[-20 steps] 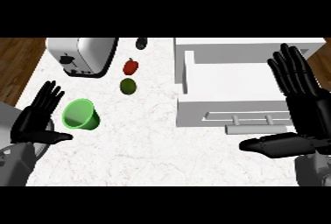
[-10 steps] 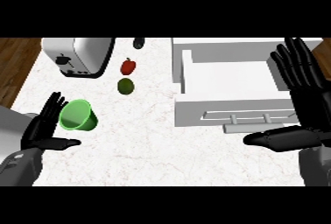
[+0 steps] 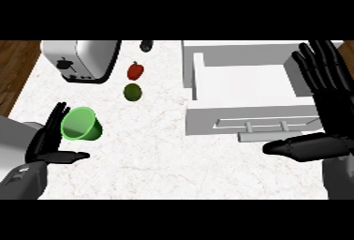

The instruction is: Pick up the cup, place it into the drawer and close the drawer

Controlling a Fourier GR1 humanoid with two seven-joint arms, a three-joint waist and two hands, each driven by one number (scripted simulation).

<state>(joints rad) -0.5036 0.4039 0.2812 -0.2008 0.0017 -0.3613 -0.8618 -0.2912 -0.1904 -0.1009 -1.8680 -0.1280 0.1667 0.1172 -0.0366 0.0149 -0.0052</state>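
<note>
A green cup [image 3: 81, 123] stands upright on the white counter at the left, its mouth facing up. My left hand [image 3: 50, 140] is just left of it, fingers straight and thumb out below the cup, close to it or touching. The white drawer [image 3: 242, 93] stands pulled out at the right, with a bar handle [image 3: 266, 136] on its front. My right hand [image 3: 325, 93] stands open at the right edge, fingers up over the drawer's right side, thumb stretched left below the handle.
A silver toaster [image 3: 81, 60] sits at the back left. A red pepper [image 3: 136, 70] and a dark green fruit [image 3: 133, 92] lie between toaster and drawer. A small dark object [image 3: 146, 45] is at the counter's back edge. Wooden floor [image 3: 15, 70] shows at the far left.
My left hand has moved down and slightly right in the view while staying beside the cup, which now lies a little lower and left. The right hand has barely moved.
</note>
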